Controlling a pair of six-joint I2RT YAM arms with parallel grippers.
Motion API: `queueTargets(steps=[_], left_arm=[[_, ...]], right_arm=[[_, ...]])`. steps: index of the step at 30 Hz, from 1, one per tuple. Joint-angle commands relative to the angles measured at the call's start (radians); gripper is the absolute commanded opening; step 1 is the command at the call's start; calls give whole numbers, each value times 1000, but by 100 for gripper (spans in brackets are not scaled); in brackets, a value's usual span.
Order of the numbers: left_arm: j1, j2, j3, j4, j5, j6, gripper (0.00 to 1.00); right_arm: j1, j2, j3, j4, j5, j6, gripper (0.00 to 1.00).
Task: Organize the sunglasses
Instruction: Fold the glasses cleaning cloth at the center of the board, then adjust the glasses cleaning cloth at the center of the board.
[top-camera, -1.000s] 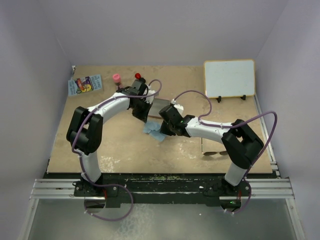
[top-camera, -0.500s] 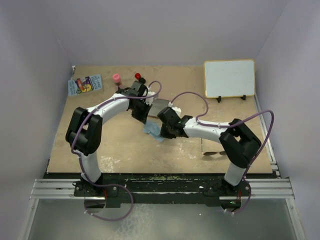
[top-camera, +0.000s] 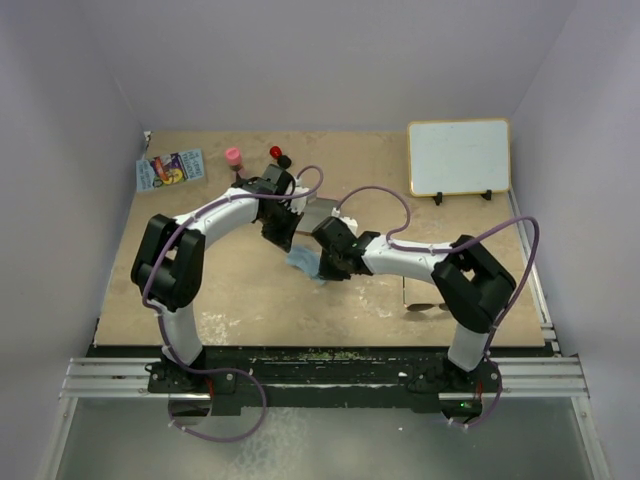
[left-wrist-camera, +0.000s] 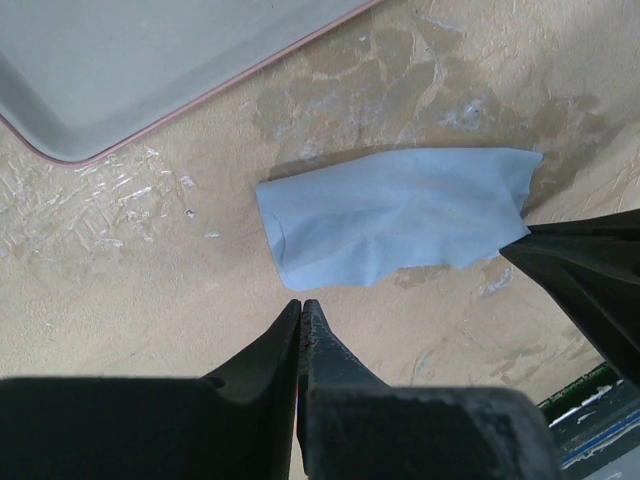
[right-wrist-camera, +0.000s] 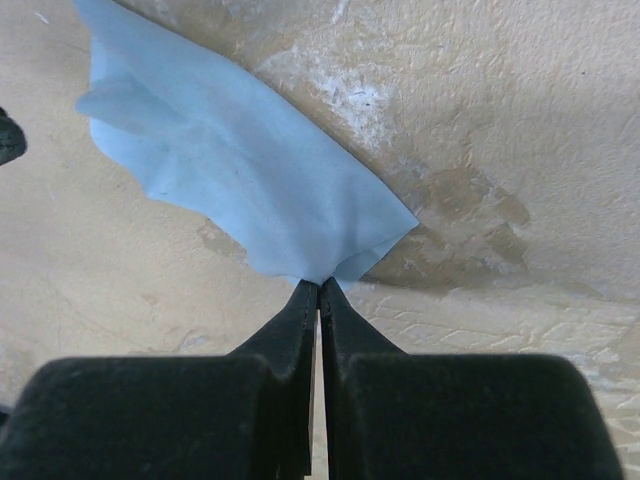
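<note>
The sunglasses (top-camera: 430, 306) lie on the table at the right, beside my right arm's elbow, and neither wrist view shows them. My right gripper (right-wrist-camera: 320, 284) is shut on one corner of the light-blue cloth (right-wrist-camera: 230, 170), which drapes down onto the table. The cloth also shows in the top view (top-camera: 304, 262) and in the left wrist view (left-wrist-camera: 395, 215). My left gripper (left-wrist-camera: 300, 304) is shut and empty, just above the table, a little short of the cloth's near edge. In the top view the left gripper (top-camera: 283, 236) and right gripper (top-camera: 324, 268) are close together mid-table.
A grey open case with a pink rim (left-wrist-camera: 150, 70) lies just beyond the cloth; it also shows in the top view (top-camera: 322, 211). A whiteboard (top-camera: 458, 157) stands at the back right. A pink piece (top-camera: 233, 156), a red knob (top-camera: 275, 152) and a colourful card (top-camera: 170, 168) sit at the back left.
My right gripper has moved a little toward me and down with the cloth corner in it. The left arm has barely moved.
</note>
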Motion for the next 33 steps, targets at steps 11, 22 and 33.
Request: queueTargets(steps=[11,22,33], left_arm=[[4,3,81,-12,18,24,4],[5,1,98,12,6,17,12],[5,37,112,39,56,4,12]], right_arm=[[16,-100,-29,24,-7,-25,39],[-5,-223,-49,-35,111,25,8],[-29,-26,53,-60,124,31,0]])
